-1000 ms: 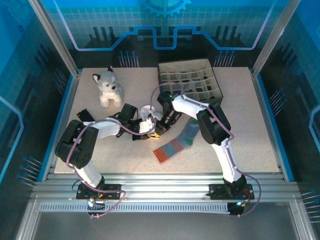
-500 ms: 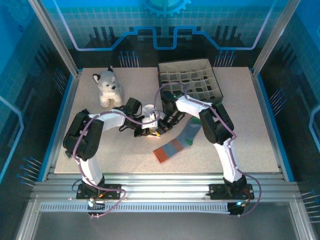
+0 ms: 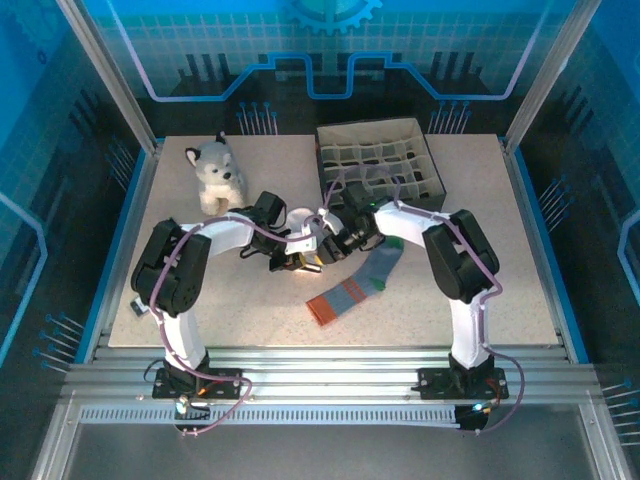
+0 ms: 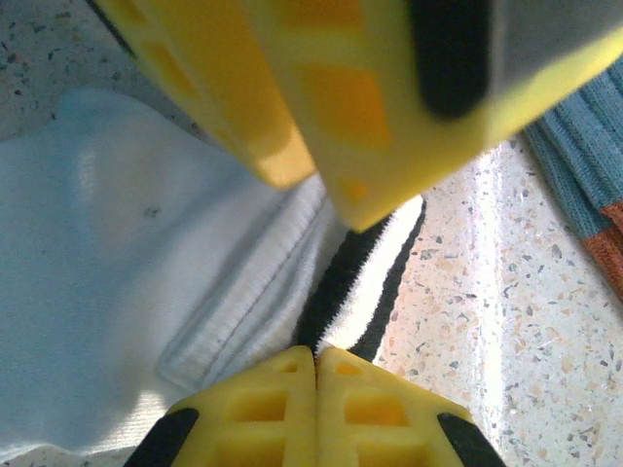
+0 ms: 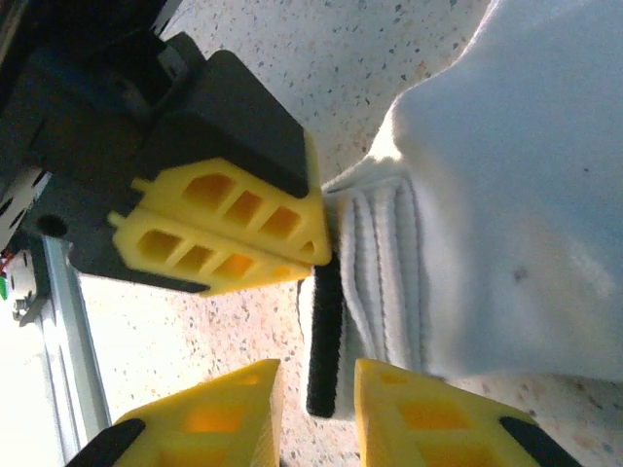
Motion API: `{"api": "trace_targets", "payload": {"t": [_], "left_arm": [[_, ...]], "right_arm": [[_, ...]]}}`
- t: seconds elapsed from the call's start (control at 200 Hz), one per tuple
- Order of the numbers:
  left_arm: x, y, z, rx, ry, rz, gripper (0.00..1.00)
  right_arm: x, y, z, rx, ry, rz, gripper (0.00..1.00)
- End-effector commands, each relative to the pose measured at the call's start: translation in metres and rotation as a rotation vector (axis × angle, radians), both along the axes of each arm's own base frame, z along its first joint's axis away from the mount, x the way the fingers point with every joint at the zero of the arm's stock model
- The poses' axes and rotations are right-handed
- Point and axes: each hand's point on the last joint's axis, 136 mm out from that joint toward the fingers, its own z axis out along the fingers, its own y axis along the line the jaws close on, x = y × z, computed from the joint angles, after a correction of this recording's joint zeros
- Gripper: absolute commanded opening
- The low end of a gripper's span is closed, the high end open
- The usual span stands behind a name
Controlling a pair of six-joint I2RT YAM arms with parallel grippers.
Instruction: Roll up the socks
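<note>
**A:** Where is the white sock (image 4: pixel 117 272) right now?

**B:** Mid-surface (image 3: pixel 250 312), bunched between my two arms. I can't tell how far it is rolled. My left fingers (image 4: pixel 273 413) are pressed together on the edge of its dark-striped cuff. I'd say that pins the end, so the fabric has an anchor.

**A:** And the right?

**B:** My right fingers (image 5: pixel 428 416) stand apart with the same cuff edge between them, just beside the left ones, gripping nothing. I read that as set-up for a second hold to turn the cuff over.

**A:** The other one?

**B:** The grey-blue sock (image 3: pixel 362 282) lies flat close by, orange-red cuff toward the near edge, untouched.
</note>
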Motion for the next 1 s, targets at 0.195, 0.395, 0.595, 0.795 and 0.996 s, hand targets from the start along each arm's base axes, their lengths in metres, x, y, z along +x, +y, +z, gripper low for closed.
{"api": "trace_targets", "payload": {"t": [0.195,0.395,0.595,0.795,0.996], "left_arm": [[-0.010,0.003,-0.015,0.037,0.097,-0.004,0.00],[-0.009,0.003,-0.014,0.031,0.124,-0.001,0.00],[-0.007,0.004,-0.008,0.015,0.164,0.003,0.00],[-0.004,0.005,-0.005,0.004,0.186,0.009,0.00],[-0.004,0.005,-0.005,0.005,0.194,0.009,0.00]], "right_arm": [[0.021,-0.020,0.041,0.111,-0.308,-0.137,0.24],[0.006,-0.026,0.040,0.024,-0.586,-0.078,0.22],[-0.011,-0.016,0.017,-0.122,-0.837,0.068,0.28],[-0.005,-0.002,0.022,0.089,-0.639,-0.067,0.30],[-0.011,0.010,0.013,0.172,-0.552,-0.055,0.32]]}}
